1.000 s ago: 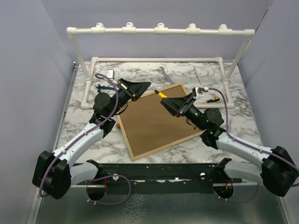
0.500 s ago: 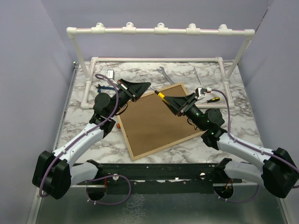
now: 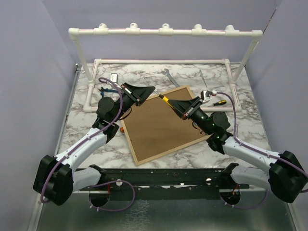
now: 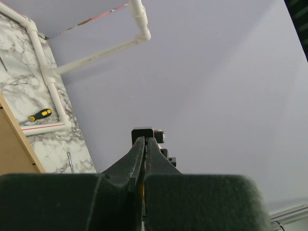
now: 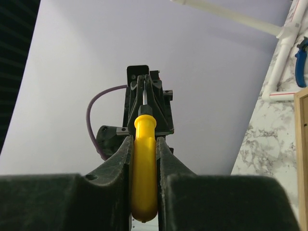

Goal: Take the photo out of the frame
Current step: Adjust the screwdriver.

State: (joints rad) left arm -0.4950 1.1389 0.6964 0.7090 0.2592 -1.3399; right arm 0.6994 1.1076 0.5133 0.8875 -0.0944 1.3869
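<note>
- Brown fibreboard up, the wood-edged frame (image 3: 161, 126) lies skewed on the marbled desk (image 3: 250, 120); photo unseen.
- Right tool (image 3: 168, 101), at its 12 o'clock, clamps a smooth yellow-handled screwdriver (image 5: 144, 168).
- Left tool (image 3: 153, 89), 11 o'clock, pinched shut.

The top camera is looking down from behind the near edge over the whole tabletop (image 3: 144, 77) and rack (image 3: 163, 32). Wrist cameras are peering closely along left tool (image 4: 145, 140) and right tool (image 5: 144, 138), up at the wall (image 4: 216, 86), sharing rack corners.
</note>
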